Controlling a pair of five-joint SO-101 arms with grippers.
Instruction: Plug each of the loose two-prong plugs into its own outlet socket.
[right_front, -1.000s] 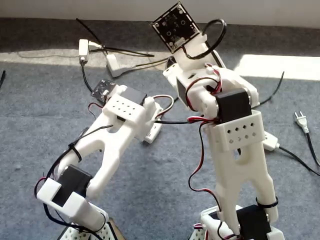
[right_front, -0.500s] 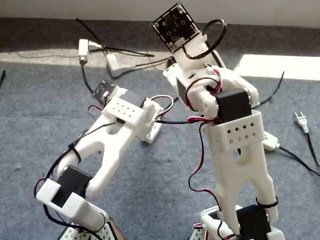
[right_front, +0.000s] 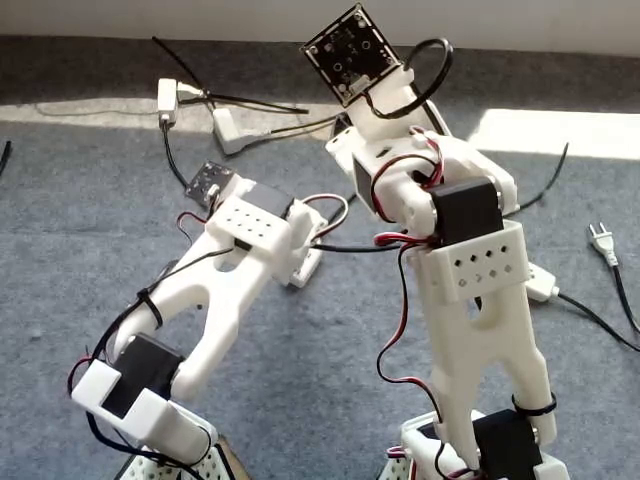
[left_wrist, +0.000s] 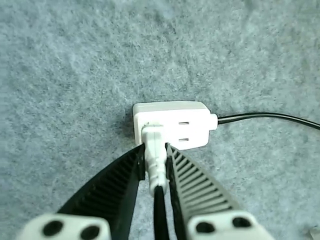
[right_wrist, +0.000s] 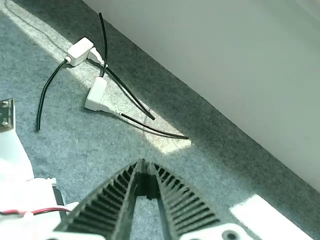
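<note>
Left gripper (left_wrist: 155, 147), closed narrowly on the white two-prong plug (left_wrist: 154, 162) at the white plastic outlet block (left_wrist: 172, 119), 5 o'clock of the far white adapters (right_front: 225, 128), should, in my judgement, press straight until flush.

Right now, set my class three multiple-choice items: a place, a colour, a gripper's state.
1. The plug in the left gripper is: A at the outlet block's socket; B by the wall; C on an arm.
2. The outlet block's cord is: A red; B black; C white.
3. The right gripper is: A wide open; B shut on a plug; C shut, empty.
Key: 1 A, its tip meets the block's face; 2 B, a black line leaves the block; 3 C, its jaws meet with nothing between.
</note>
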